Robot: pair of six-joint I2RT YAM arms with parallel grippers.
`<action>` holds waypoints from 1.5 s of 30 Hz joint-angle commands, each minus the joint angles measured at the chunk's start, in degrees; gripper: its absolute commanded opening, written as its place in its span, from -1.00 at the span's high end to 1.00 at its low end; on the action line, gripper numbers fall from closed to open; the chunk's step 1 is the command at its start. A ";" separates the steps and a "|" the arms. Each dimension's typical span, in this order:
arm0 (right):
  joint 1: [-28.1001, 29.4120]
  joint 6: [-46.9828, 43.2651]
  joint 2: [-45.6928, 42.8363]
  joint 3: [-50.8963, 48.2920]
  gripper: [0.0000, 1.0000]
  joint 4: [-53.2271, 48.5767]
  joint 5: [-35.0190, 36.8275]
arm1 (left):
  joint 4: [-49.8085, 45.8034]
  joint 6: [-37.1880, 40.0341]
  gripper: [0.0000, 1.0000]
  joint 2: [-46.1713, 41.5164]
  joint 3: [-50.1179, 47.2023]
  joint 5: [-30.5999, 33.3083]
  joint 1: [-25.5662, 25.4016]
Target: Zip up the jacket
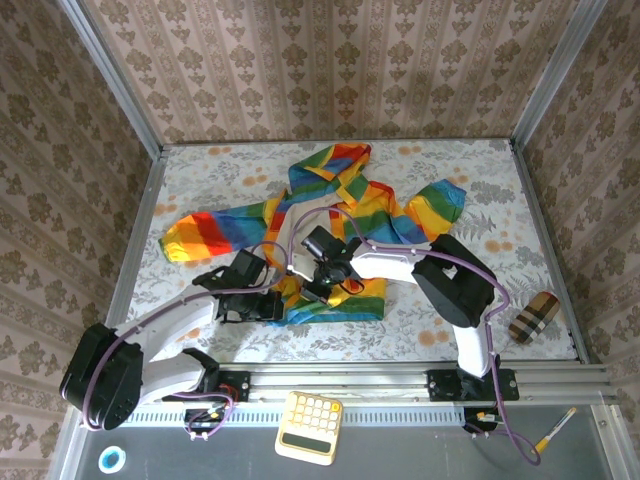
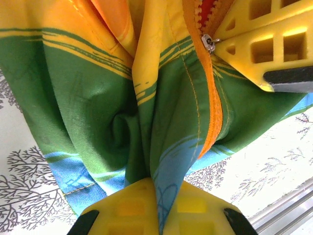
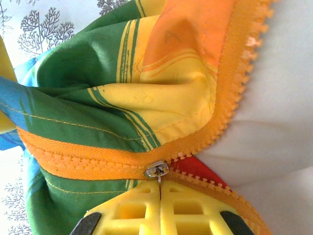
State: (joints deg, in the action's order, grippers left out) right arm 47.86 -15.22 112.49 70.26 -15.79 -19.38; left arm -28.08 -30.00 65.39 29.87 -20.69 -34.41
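Note:
The rainbow-striped jacket (image 1: pixel 330 215) lies spread on the flowered table, its hem toward the arms. My left gripper (image 2: pixel 157 185) is shut on a fold of blue hem fabric at the bottom of the orange zipper (image 2: pixel 211 112). In the top view it sits at the jacket's lower left edge (image 1: pixel 280 300). My right gripper (image 3: pixel 160 186) is shut on the metal pull of the zipper slider (image 3: pixel 156 170). The teeth are joined on the left of the slider and split apart on the right, where pale lining (image 3: pixel 279 112) shows. The right gripper's yellow fingers (image 2: pixel 254 44) also appear in the left wrist view, beside the slider (image 2: pixel 210 43).
A plaid pouch (image 1: pixel 533 317) lies near the table's right edge. A yellow calculator (image 1: pixel 309 427), a pen (image 1: pixel 553 432) and a blue tape roll (image 1: pixel 111 459) sit below the metal rail (image 1: pixel 350 380). Patterned walls enclose the table.

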 commanded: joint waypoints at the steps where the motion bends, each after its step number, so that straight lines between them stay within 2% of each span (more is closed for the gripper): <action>1: -0.57 1.40 -2.43 -0.83 1.00 0.46 3.36 | -2.86 -0.33 1.00 -1.43 0.19 0.91 0.22; 10: -2.01 4.24 -5.40 -0.84 1.00 3.03 10.28 | -5.32 -0.79 1.00 -4.69 1.44 1.07 -0.21; 28: -7.80 5.60 -10.86 5.48 1.00 -0.55 15.41 | -18.46 1.64 1.00 -9.40 13.07 3.46 -1.53; 45: -16.17 4.09 -9.54 13.01 1.00 -2.80 17.42 | -22.79 0.87 1.00 -12.69 14.52 4.16 -1.79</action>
State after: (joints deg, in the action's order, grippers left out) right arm 34.57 -10.55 102.39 80.29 -19.16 -8.16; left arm -42.30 -29.30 53.84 43.62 -16.43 -35.62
